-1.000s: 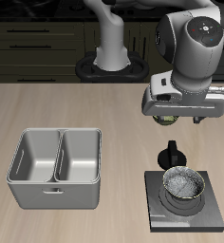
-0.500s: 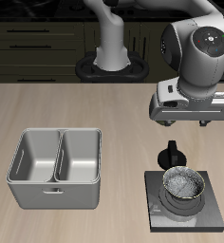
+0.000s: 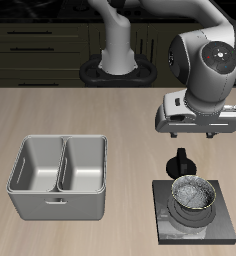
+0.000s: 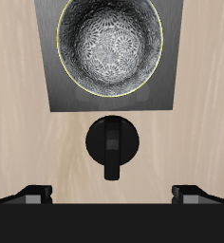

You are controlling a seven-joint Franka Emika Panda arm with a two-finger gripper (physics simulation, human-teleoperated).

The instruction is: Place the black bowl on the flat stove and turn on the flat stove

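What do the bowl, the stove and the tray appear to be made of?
The bowl looks like glazed ceramic: a glossy, speckled grey-white inside. The stove looks like matte dark glass or metal, flat and without shine. The tray looks like brushed steel: pale grey with soft highlights. All three are renders, so these are guesses.

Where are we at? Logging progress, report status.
Hand open, empty, above knob. Black bowl sits on flat stove. Nothing blocking knob.

Gripper [image 3: 183, 134] now sits lower and nearer the table's front edge, closer above the stove knob [image 3: 180, 162].
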